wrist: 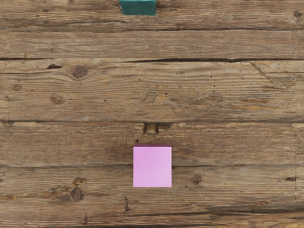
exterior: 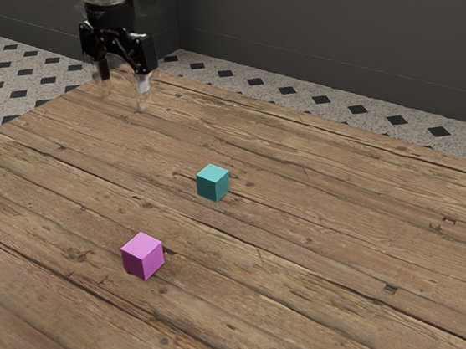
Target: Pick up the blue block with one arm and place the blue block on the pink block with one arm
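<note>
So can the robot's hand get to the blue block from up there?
Probably yes. The gripper hangs open in the air, and only the wooden table lies between it and the blue block. The pink block sits apart from the blue one, so nothing seems to be in the way.

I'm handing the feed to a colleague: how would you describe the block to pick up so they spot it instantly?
On the wooden plank table two small cubes sit apart. The blue block is the farther one in the exterior view, teal-blue where the nearer pink block is bright pink.
</note>
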